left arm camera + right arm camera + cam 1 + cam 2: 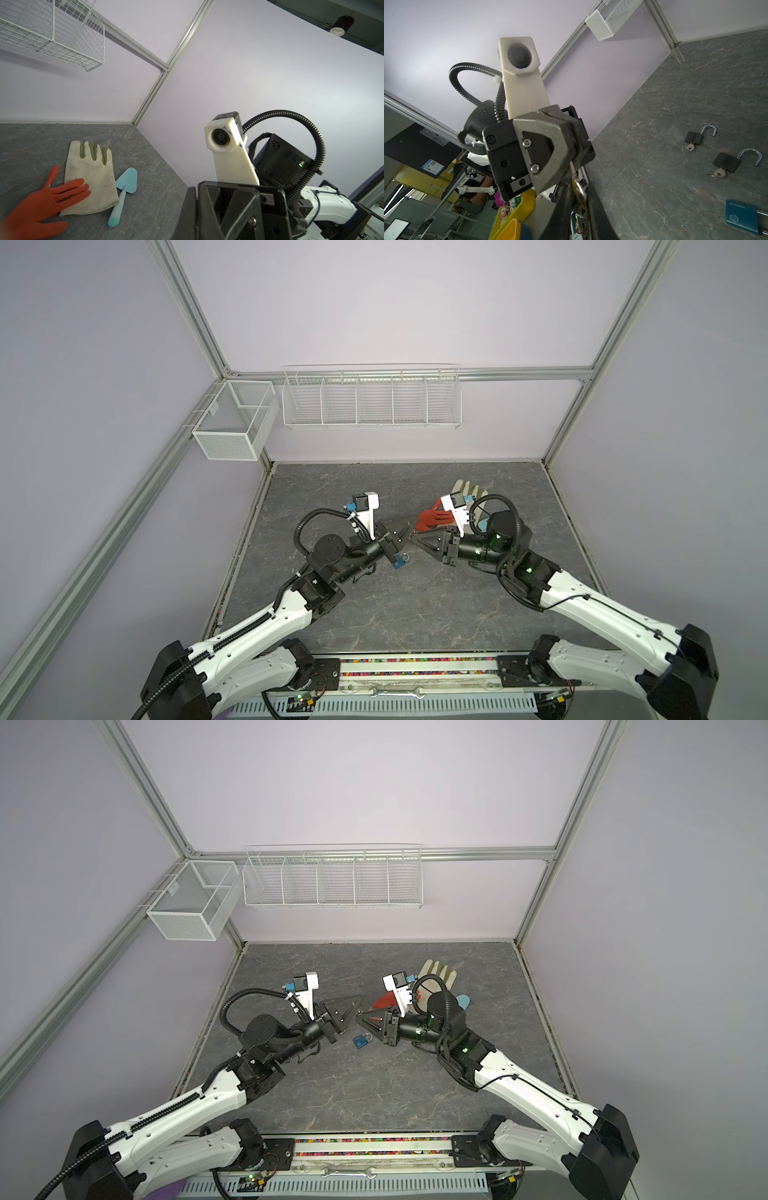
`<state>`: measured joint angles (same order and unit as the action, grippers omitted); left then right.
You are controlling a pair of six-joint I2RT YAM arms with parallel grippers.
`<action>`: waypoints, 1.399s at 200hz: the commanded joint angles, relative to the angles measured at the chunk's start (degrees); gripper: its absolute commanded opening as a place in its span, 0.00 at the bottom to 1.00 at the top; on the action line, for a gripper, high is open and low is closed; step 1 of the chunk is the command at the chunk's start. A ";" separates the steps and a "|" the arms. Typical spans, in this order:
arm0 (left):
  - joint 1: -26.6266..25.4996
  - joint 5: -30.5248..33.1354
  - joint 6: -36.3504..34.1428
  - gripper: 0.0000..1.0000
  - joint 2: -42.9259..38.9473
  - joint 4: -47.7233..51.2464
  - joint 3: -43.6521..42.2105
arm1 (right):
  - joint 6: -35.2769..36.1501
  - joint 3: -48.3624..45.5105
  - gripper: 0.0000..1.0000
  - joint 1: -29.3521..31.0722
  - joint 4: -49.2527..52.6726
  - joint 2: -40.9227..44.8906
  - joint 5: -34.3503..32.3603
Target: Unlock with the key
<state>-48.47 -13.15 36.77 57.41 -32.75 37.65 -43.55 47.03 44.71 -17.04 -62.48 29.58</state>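
The left claw [571, 159] is pressed shut on the key [572, 169], and its ring [581, 192] hangs out below. The right claw [579, 205] has a finger close on each side of that ring, though I can't tell whether they grip it. The blue padlock [362, 1042] lies on the table [374, 1094] near the meeting claws.

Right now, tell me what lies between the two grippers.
A key on its ring. The left gripper pinches the key, and the ring hangs between the fingers of the right gripper. The right wrist view shows it.
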 commanded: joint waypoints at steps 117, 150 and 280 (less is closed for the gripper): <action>-0.31 0.26 -0.91 0.00 0.15 -3.14 0.78 | 1.15 -0.27 0.06 -0.18 0.63 2.09 -1.98; -0.33 2.42 -0.88 0.25 -0.89 -2.66 0.61 | 2.15 0.35 0.06 -0.26 3.34 2.27 -1.85; 2.29 20.32 -1.32 0.56 -6.55 39.70 1.88 | 8.91 -0.74 0.06 -3.73 33.92 12.04 -8.67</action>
<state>-47.48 4.32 34.92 49.08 -4.99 38.46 -36.51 47.03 42.09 9.82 -52.27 23.11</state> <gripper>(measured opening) 0.563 0.064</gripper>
